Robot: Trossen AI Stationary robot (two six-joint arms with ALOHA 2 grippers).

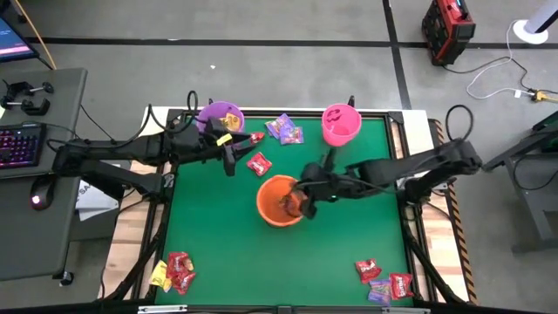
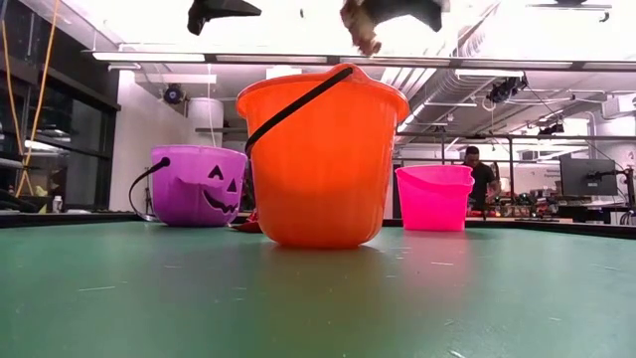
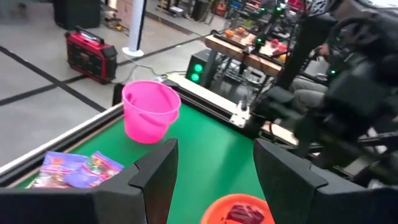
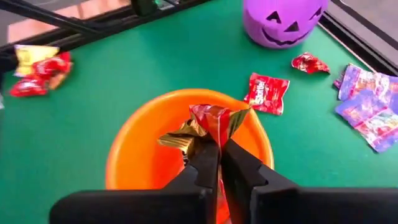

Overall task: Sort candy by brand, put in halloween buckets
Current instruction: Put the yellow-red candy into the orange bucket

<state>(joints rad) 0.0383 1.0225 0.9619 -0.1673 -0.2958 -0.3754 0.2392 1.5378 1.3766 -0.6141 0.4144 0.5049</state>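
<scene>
The orange bucket stands mid-table; it also shows in the right wrist view. My right gripper is above its opening, shut on a red and gold-brown candy packet. My left gripper is open and empty, up above the table between the purple bucket and the orange one. The pink bucket stands at the far edge. Loose red packets lie near the purple bucket. My right gripper pinches the red and gold-brown packet by its lower edge between its two fingertips. The packet sticks out beyond the tips, crumpled, lifted clear over the orange bucket's opening.
Purple packets lie at the far edge between the purple and pink buckets. Red and yellow packets lie at the near left corner, red and purple ones at the near right. A person stands in the room behind the table.
</scene>
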